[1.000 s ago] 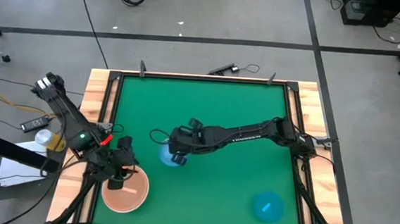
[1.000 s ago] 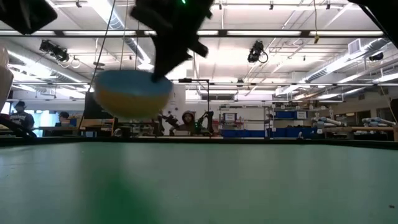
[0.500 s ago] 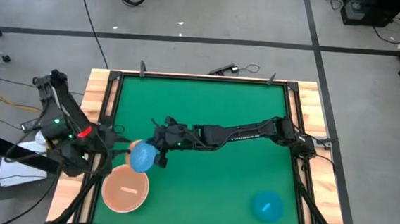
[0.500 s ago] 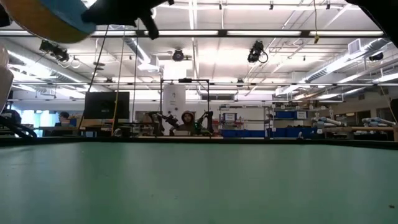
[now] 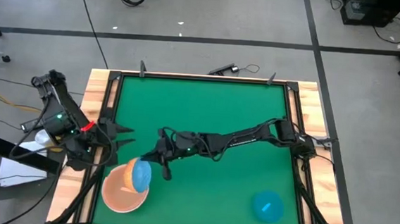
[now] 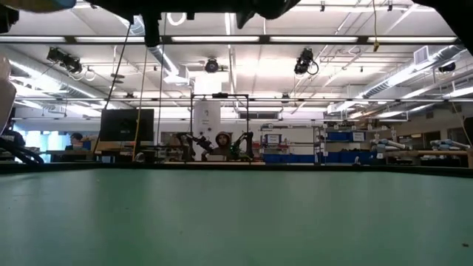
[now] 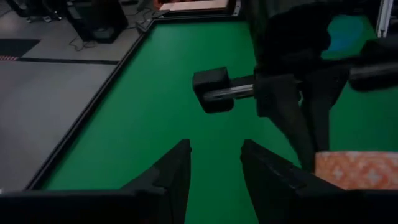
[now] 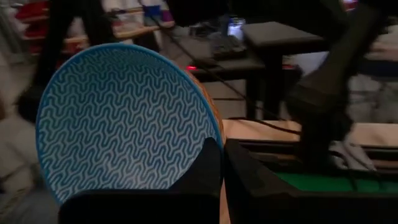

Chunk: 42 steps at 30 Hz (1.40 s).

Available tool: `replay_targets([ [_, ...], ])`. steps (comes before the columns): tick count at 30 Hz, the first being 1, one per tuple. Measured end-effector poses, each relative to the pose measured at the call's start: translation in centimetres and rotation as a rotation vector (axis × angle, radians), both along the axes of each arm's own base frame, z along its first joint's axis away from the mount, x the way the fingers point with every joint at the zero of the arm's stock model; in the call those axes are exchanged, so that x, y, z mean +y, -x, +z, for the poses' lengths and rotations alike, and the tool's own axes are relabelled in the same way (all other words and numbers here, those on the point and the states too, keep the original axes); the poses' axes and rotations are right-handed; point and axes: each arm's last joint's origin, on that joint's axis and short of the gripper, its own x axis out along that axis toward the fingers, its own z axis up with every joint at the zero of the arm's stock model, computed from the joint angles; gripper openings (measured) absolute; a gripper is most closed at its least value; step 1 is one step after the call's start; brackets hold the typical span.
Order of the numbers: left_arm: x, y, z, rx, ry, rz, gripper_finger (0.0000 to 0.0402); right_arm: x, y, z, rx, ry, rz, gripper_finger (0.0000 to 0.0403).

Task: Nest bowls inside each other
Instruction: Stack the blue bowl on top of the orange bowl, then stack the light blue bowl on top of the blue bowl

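My right gripper (image 5: 155, 164) reaches across the green table and is shut on the pale blue patterned bowl (image 5: 139, 175). The bowl stands on edge above the far right rim of the tan-peach bowl (image 5: 120, 191), which rests on its base at the table's near left corner. In the right wrist view the patterned inside (image 8: 121, 118) faces the camera. A solid blue bowl (image 5: 268, 206) sits near the near right corner. My left gripper (image 5: 128, 135) hovers open at the table's left edge, with nothing between its fingers (image 7: 174, 174). My right gripper pinches the patterned bowl's rim (image 8: 211, 140), one finger on the inner face and one on the orange outer wall. The fingers come about level from the table's right side. The bowl is lifted clear of the table and tipped on edge; whether it touches the tan-peach bowl cannot be told.
A wooden frame (image 5: 102, 98) borders the green mat (image 5: 207, 105). The far half of the mat has free room. Cables and a stand lie beyond the left edge (image 5: 40, 125).
My right gripper has carried the patterned bowl toward the table's near left corner and tipped it from level onto its edge over the tan-peach bowl. My left gripper has risen off the tan-peach bowl, drawn back toward the left edge and tipped up toward level.
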Motion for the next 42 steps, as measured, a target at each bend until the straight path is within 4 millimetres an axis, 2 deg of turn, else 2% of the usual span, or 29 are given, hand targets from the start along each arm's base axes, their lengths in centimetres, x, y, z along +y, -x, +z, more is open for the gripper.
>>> replay_targets([
  [4,0.5,-0.2,0.0,0.007,-0.012,0.034,0.0143,0.4,-1.5,-1.6,-0.008,-0.003,0.003,0.0007],
  [8,0.7,-0.2,0.0,0.013,-0.011,0.048,0.0143,0.8,-2.7,-3.6,0.101,0.022,0.013,0.0007],
  [13,0.8,-0.1,-0.1,0.025,-0.016,0.045,0.0143,0.9,-3.2,-3.3,0.101,0.008,0.008,0.0013],
  [16,0.8,-0.1,-0.1,0.03,-0.014,0.042,0.0143,0.7,-3.2,-3.3,0.106,0.009,-0.034,0.0053],
  [24,0.8,-0.1,-0.1,0.034,-0.01,0.039,0.0143,0.6,-3.0,-3.1,0.144,-0.039,-0.066,0.0203],
  [27,0.8,-0.1,-0.1,0.039,-0.005,0.036,0.0143,0.1,-2.8,-2.8,0.183,-0.051,-0.136,0.0237],
  [33,0.7,0.0,-0.2,0.068,0.028,0.014,0.0143,-1.0,0.1,0.9,0.388,0.029,-0.332,0.0246],
  [35,0.5,0.0,-0.5,0.067,0.03,0.014,0.0143,-0.7,1.4,1.9,0.465,0.053,-0.371,0.0243],
  [38,0.3,-0.1,-1.8,0.052,0.0,0.031,0.0143,0.3,3.6,3.3,0.558,0.081,-0.452,0.024],
  [42,-0.1,-0.5,-4.5,0.068,-0.017,0.048,0.0143,1.2,6.6,4.7,0.658,0.109,-0.617,0.0239],
])
